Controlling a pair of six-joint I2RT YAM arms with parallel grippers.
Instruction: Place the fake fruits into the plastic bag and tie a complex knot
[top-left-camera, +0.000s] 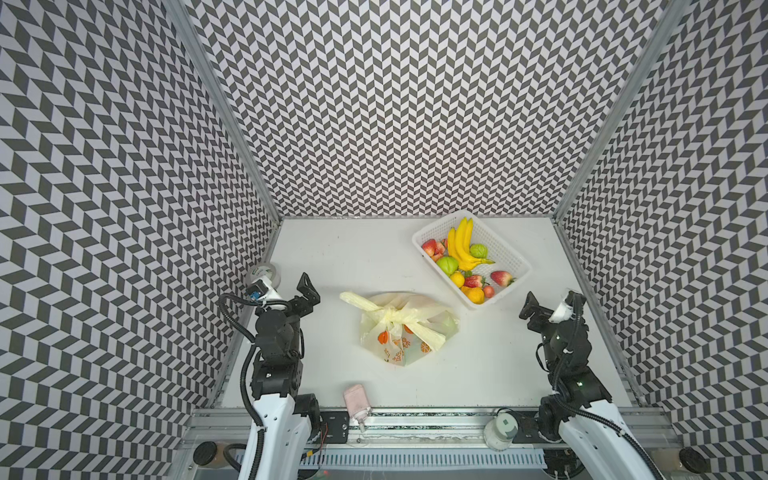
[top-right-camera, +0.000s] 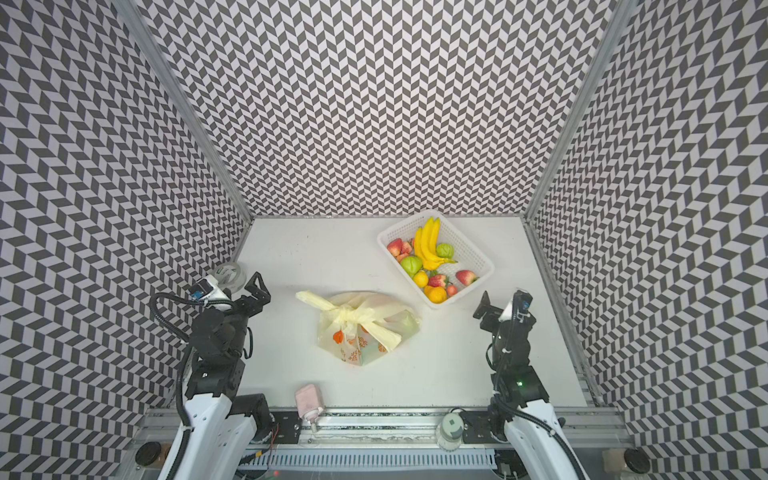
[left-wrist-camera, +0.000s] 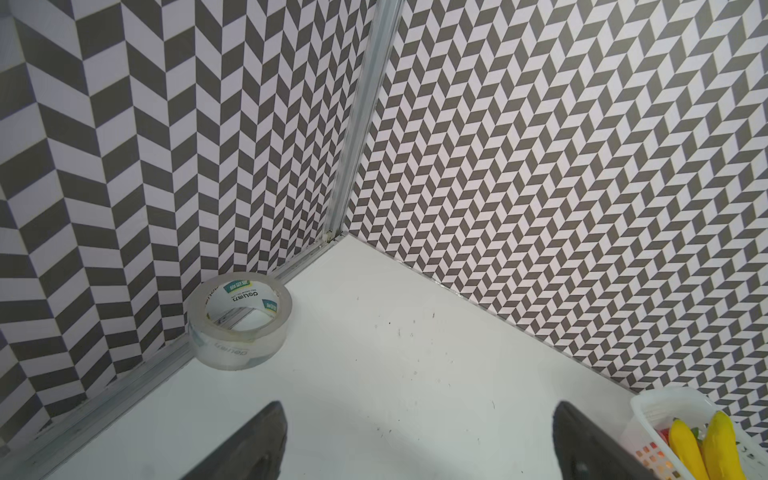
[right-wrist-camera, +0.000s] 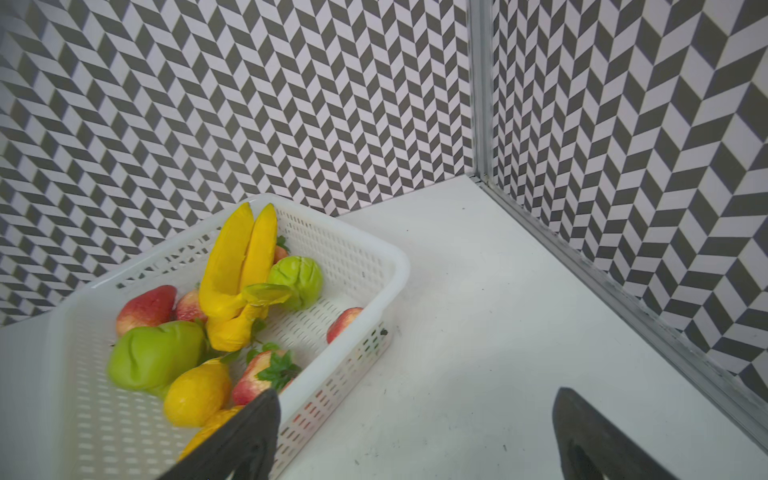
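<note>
1. The plastic bag (top-left-camera: 390, 345) lies flat in the middle of the table (top-left-camera: 332, 257), between the two arms and apart from both.
2. Its handle strips are bunched into a knot (top-left-camera: 392, 312) on top of it, with loose ends pointing to the far left and the near right.
3. A greenish shape shows through the film at the bag's right side. Whether the orange patches are print or fruit cannot be told.
4. The left gripper (left-wrist-camera: 417, 415) hangs left of the bag with its jaws wide apart and nothing between them.
5. The right gripper (right-wrist-camera: 415, 411) hangs right of the bag, likewise spread and empty, with one finger overlapping the basket's near corner in the right wrist view.
6. A white perforated basket (top-left-camera: 438, 224) sits beyond the bag to the right, near it but not touching.
7. The basket holds bananas (top-left-camera: 461, 245), green fruits (top-left-camera: 448, 264), strawberries (top-left-camera: 500, 277) and an orange (top-left-camera: 476, 295).
8. A clear tape roll (left-wrist-camera: 232, 353) rests on the table against the left wall, just beyond the left gripper.
9. A pink container (top-left-camera: 356, 397) lies at the table's near edge, and a pale jar (top-left-camera: 503, 430) sits on the front rail near the right arm's base.
10. The table is plain white with small dark specks.
11. Walls (top-left-camera: 395, 104) of grey-and-white chevron pattern close three sides, joined by aluminium posts (top-left-camera: 224, 108).
</note>
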